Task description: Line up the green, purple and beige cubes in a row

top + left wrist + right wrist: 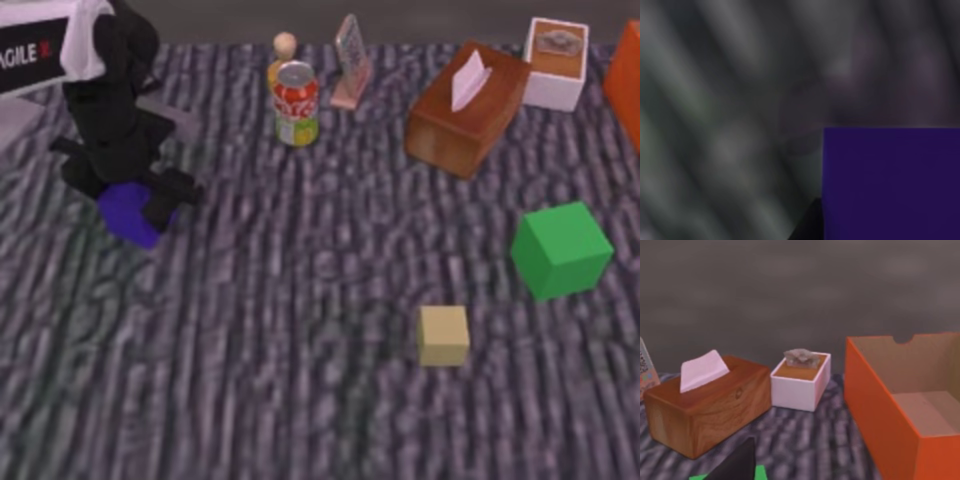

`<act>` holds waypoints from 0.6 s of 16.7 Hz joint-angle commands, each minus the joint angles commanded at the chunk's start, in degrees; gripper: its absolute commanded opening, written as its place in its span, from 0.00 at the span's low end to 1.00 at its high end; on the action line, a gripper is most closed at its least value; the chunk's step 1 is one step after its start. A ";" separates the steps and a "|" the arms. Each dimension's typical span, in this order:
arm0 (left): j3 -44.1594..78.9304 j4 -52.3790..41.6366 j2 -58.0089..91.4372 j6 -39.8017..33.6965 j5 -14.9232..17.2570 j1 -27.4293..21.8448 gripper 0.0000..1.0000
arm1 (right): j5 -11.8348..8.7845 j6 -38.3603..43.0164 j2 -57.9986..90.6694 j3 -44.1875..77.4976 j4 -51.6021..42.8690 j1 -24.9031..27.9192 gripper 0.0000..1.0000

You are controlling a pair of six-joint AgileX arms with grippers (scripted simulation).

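The left pincer [135,200] is gripping the purple cube [130,215] at the counter's left; next it needs carrying beside the beige cube [443,335] and green cube [561,249].

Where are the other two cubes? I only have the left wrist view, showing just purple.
Observer: Top view shows the green cube at the table's right, below the tissue box.
Operator: And the beige one?
Observer: The beige cube lies apart from it, nearer the middle.
Operator: And my purple cube?
Observer: The purple cube is under the left gripper at the far left, well apart from both.
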 joint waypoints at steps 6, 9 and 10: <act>0.00 0.00 0.00 0.00 0.00 0.00 0.00 | 0.00 0.00 0.00 0.00 0.00 0.00 1.00; 0.36 -0.55 -1.09 -0.09 0.26 0.05 0.00 | 0.00 0.00 0.00 0.00 0.00 0.00 1.00; 1.10 -1.35 -1.24 -0.03 0.26 0.06 0.00 | 0.00 0.00 0.00 0.00 0.00 0.00 1.00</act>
